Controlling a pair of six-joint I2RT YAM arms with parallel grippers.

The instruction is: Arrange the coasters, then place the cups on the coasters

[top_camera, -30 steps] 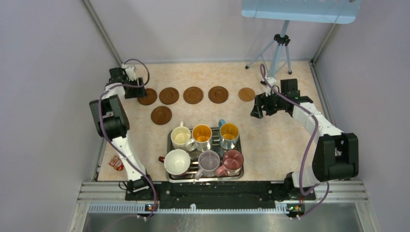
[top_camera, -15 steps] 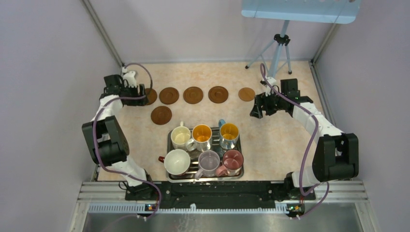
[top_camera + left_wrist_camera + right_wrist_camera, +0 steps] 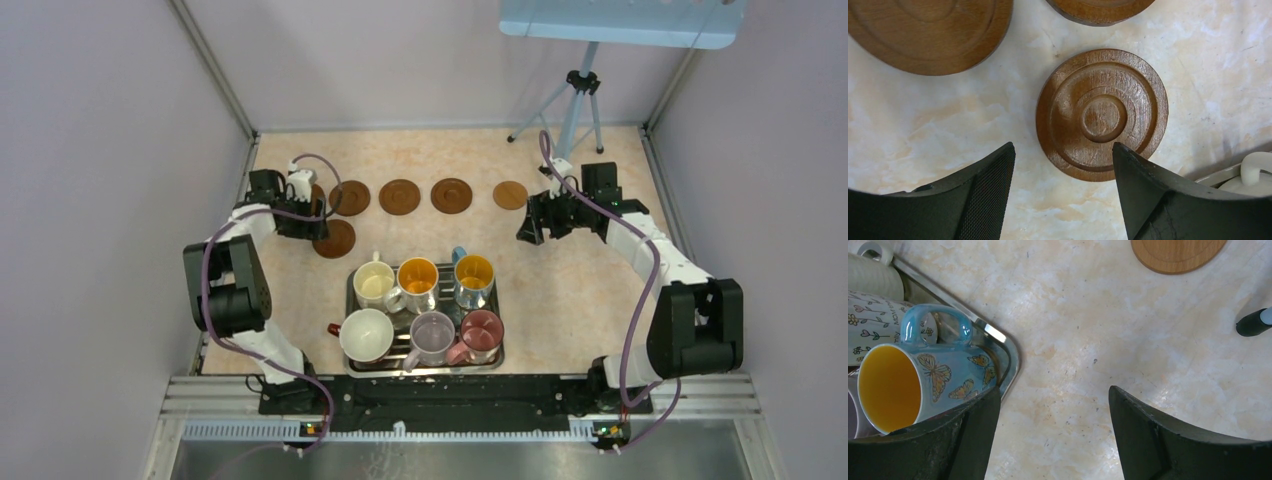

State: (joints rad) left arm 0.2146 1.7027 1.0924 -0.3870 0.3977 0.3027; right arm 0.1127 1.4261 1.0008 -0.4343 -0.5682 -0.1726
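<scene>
Left pincer [image 3: 1063, 150] wide, shifted to front coaster [image 3: 1102, 114] | right pincer [image 3: 1054, 392] wide, unmoved

No readable text, floral mug [image 3: 873, 315] lettering (blurred)

Flat brown coasters [image 3: 400, 196] lie apart; six cups [image 3: 418, 278] stand clustered together.
</scene>
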